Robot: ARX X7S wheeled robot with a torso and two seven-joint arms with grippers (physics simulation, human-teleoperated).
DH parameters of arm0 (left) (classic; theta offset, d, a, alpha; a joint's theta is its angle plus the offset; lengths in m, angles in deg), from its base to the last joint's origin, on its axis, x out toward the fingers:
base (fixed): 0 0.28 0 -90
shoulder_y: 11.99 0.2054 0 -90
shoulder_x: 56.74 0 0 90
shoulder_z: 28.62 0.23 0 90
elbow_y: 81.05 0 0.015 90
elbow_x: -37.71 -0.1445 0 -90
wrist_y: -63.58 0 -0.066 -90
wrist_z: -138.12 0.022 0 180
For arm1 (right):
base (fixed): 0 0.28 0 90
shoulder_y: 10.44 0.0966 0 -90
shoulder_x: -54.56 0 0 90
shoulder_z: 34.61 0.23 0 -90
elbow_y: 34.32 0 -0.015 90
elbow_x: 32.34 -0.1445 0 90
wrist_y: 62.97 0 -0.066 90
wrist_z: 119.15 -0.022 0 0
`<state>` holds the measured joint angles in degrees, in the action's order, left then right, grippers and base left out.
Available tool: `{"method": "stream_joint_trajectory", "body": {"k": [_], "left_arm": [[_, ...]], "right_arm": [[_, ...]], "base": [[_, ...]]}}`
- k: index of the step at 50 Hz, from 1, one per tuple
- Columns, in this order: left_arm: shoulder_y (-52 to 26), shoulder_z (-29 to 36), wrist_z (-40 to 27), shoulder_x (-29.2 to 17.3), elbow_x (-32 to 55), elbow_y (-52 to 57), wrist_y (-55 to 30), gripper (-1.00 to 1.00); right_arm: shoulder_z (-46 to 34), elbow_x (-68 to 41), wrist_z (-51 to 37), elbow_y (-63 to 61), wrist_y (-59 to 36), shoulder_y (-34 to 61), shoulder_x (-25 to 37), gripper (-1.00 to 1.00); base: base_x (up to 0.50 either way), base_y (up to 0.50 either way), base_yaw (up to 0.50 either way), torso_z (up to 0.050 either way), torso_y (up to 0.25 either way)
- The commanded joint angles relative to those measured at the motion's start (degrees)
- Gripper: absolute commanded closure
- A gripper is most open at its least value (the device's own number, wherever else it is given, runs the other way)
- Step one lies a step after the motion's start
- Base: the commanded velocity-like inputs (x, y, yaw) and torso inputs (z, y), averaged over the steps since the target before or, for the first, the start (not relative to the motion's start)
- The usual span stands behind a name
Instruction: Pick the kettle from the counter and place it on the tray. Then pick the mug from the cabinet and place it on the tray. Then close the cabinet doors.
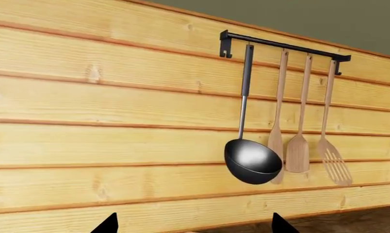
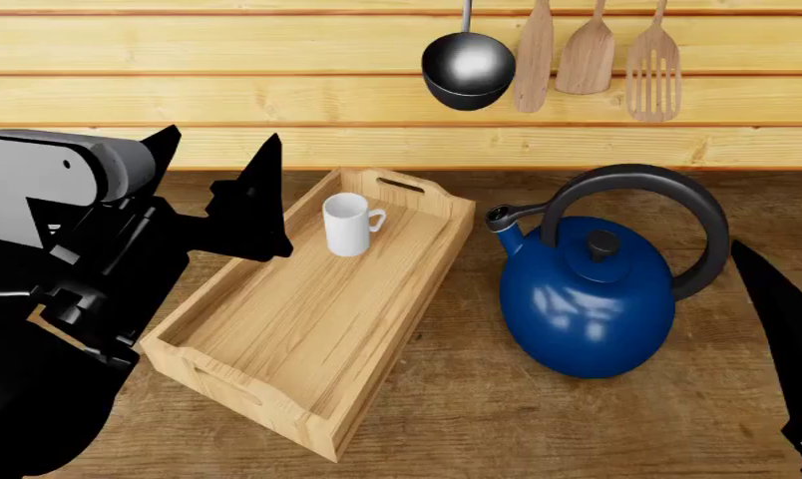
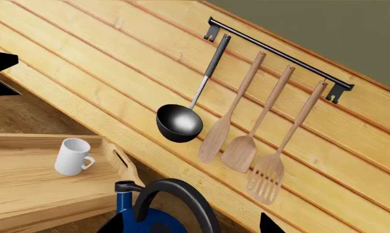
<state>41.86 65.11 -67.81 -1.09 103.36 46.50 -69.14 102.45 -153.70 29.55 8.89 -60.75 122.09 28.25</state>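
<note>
Mug [image 2: 349, 224] stands already in the tray [image 2: 415, 281], kettle [image 2: 591, 292] waits on the bench [image 2: 535, 419]; next the right gripper [image 3: 191, 222], jaws released, must grasp its handle, and the left gripper [image 1: 193, 225] is spread open too

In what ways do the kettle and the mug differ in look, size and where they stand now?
The kettle is glossy blue and round; the mug is plain white and cylindrical. The kettle is much larger than the mug. The kettle has a tall black arched handle over its top; the mug has a small side loop. The kettle stands on the counter; the mug stands inside the tray. Both stand upright.
</note>
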Motion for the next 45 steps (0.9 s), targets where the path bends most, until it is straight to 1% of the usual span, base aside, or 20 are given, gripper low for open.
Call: {"method": "stream_joint_trajectory", "body": {"k": [1,5,10,21,36,45], "left_arm": [[0.6,-0.2,0.1,0.2,0.4,-0.4,0.5,-1.00],[1.4,-0.3,0.7,0.2,-0.2,-0.5,1.2,-1.00],[1.4,-0.2,0.6,0.3,0.0,-0.7,1.2,-1.00],[1.4,-0.4,0.6,0.1,0.3,-0.7,1.4,-1.00],[1.9,-0.2,1.1,0.3,0.0,-1.5,2.1,-1.00],[2.3,-0.5,1.4,0.1,0.2,-1.7,2.4,-1.00]], "right_arm": [[-4.6,11.4,6.7,-1.7,-1.6,-0.3,-5.2,-1.00],[-6.3,17.9,10.5,-2.4,-1.3,-1.4,-7.0,-1.00],[-9.1,22.7,13.0,-2.8,-0.4,-1.7,-7.9,-1.00],[-13.1,27.2,15.1,-3.2,1.6,-2.3,-8.4,-1.00],[-18.3,41.0,22.2,-1.2,4.5,-2.7,-9.4,-1.00],[-22.6,44.9,23.0,-0.2,6.4,-2.6,-10.1,-1.00]], "base": [[0.00,0.00,0.00,0.000,0.000],[0.00,0.00,0.00,0.000,0.000],[0.00,0.00,0.00,0.000,0.000],[0.00,0.00,0.00,0.000,0.000],[0.00,0.00,0.00,0.000,0.000],[0.00,0.00,0.00,0.000,0.000]]}}
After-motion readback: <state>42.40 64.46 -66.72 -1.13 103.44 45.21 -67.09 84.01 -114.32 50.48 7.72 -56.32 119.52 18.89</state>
